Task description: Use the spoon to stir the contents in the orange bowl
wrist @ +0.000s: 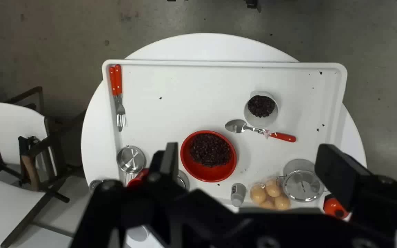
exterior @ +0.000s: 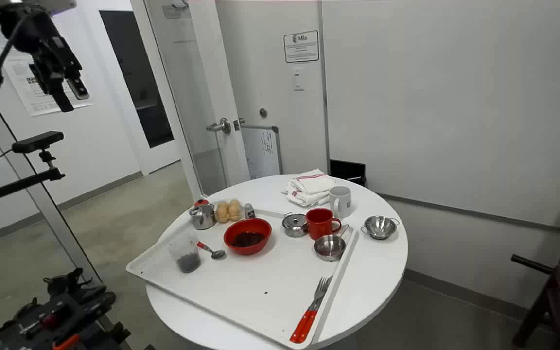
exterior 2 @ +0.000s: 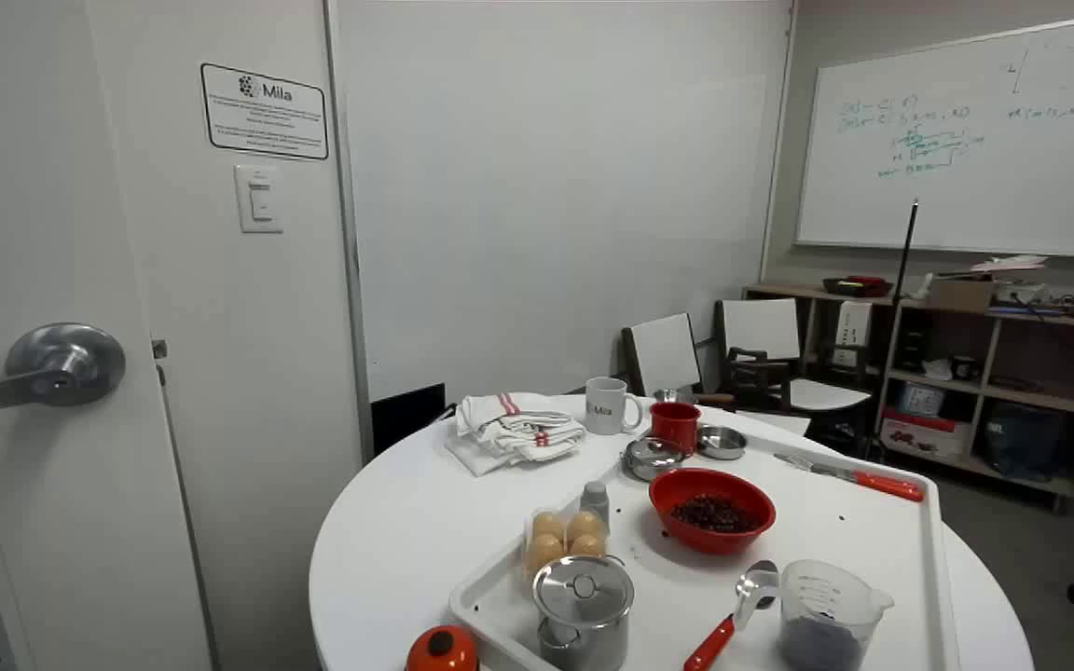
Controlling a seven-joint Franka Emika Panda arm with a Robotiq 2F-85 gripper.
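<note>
The orange bowl, wide and red-orange, sits on the white tray and holds dark bean-like pieces; it shows in both exterior views (exterior: 247, 251) (exterior 2: 710, 542) and in the wrist view (wrist: 206, 175). The spoon, with a red handle and metal head, lies flat on the tray beside the bowl, apart from it, in both exterior views (exterior: 211, 251) (exterior 2: 735, 617) and the wrist view (wrist: 257, 130). A small pale scrap is on its neck. My gripper (exterior: 75, 101) is high above the table, well away from spoon and bowl. Its fingers stand wide apart and empty in the wrist view (wrist: 249, 151).
A clear measuring cup (wrist: 261, 120) with dark pieces stands close beside the spoon. Near the bowl are a grey shaker (wrist: 238, 193), eggs (wrist: 272, 188), a lidded metal pot (wrist: 303, 186) and a red mug (exterior: 320, 224). Fork and knife (wrist: 117, 93) lie at the tray's edge (wrist: 202, 63).
</note>
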